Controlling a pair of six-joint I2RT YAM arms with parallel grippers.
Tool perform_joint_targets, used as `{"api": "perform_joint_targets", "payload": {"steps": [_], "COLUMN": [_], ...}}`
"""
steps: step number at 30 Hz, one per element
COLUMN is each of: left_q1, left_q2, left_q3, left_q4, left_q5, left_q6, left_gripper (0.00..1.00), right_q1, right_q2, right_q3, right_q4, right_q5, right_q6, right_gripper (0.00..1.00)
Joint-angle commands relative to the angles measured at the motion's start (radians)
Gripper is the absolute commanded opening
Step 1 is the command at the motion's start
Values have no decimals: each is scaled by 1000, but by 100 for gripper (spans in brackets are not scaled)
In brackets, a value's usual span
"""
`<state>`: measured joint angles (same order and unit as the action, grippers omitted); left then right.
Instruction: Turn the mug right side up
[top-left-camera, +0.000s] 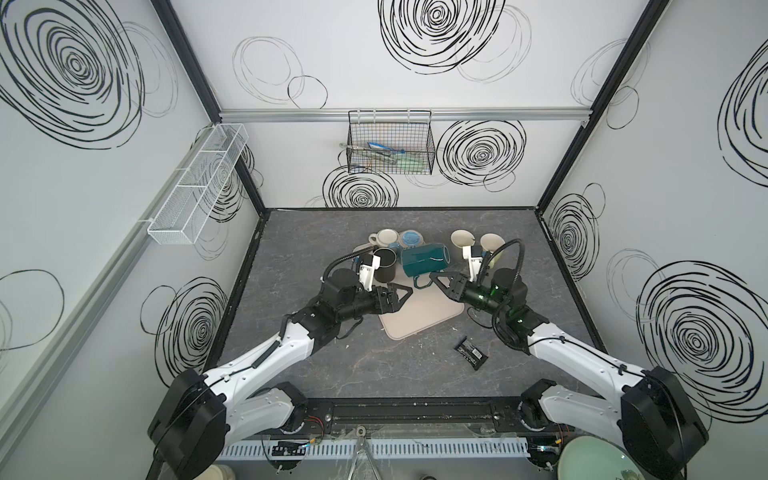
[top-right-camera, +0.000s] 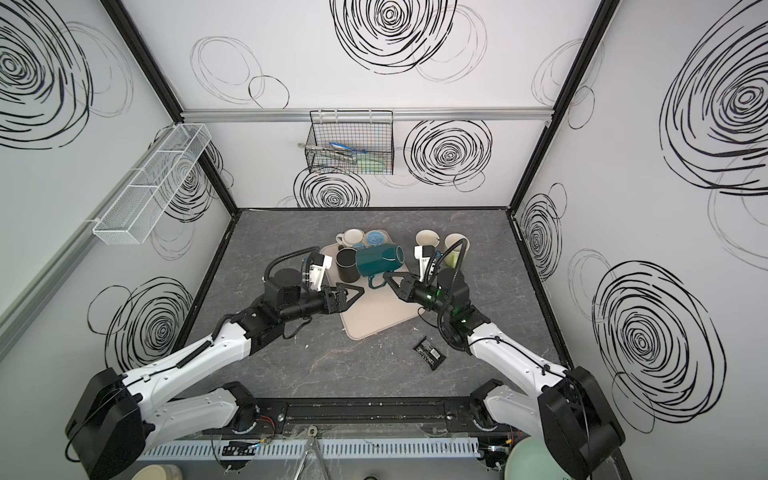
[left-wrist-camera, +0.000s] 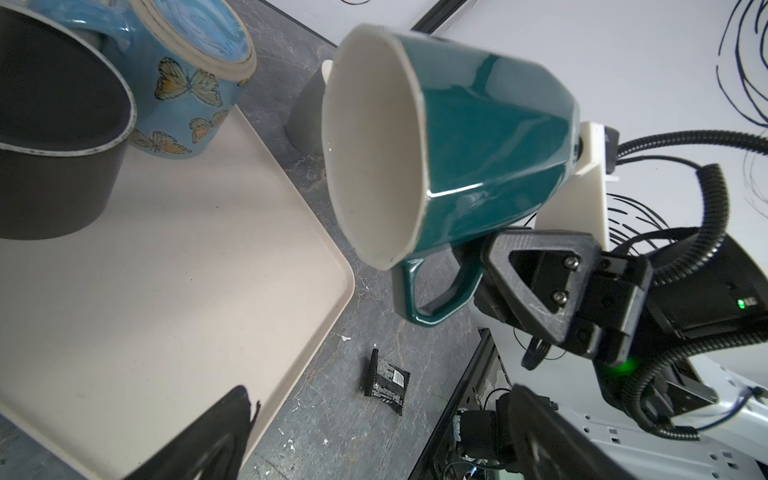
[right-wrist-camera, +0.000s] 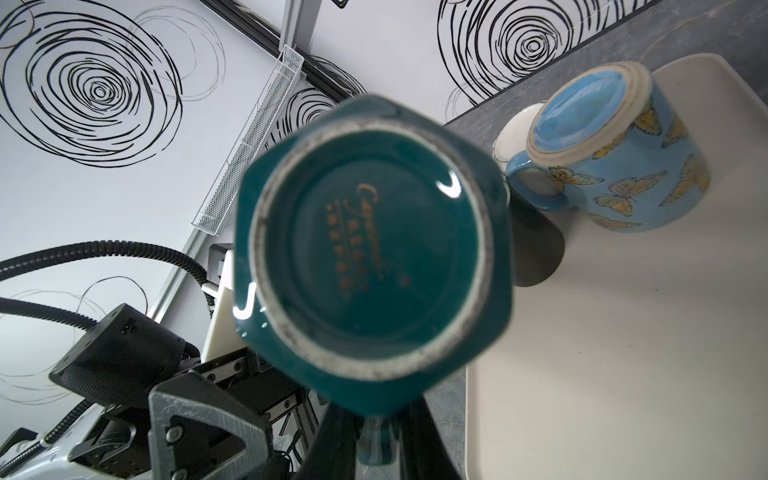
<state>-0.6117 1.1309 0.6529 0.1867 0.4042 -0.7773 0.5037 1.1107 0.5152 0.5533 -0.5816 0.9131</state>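
Right gripper (top-left-camera: 433, 276) pinches the teal mug (top-left-camera: 424, 257) by its handle (top-left-camera: 419, 283) only, left gripper (top-left-camera: 405, 294) wide open. Could swivel loose and smack the tray (top-left-camera: 415, 324).

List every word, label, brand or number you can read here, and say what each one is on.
Teal mug, underside: a gold script maker's mark with rows of small gold marks below it. It is blurred and cannot be read.
Black wrapper: white print and a barcode, too small to read.
No other text shows.
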Motion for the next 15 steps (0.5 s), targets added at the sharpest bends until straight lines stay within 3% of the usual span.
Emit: {"api": "perform_joint_targets", "payload": {"steps": [1,5,15], "left_q1": [-10,-11,-20], "left_q2": [10,21,56], "left_q3": [39,47,66], "left_q4": [77,91,125], "left_q5": [17,35,54], "left_q6": [-10,-11,-31], "left_gripper": [97,90,85], "right_q1": [5,9,40], "right_q2": [-28,-23,-12], "right_q3": [5,-3,-21], "right_q4": [187,218,292], "right_q5": [-29,-35,-17], "right_q6": [23,43,76], "right_gripper": [0,0,0]}}
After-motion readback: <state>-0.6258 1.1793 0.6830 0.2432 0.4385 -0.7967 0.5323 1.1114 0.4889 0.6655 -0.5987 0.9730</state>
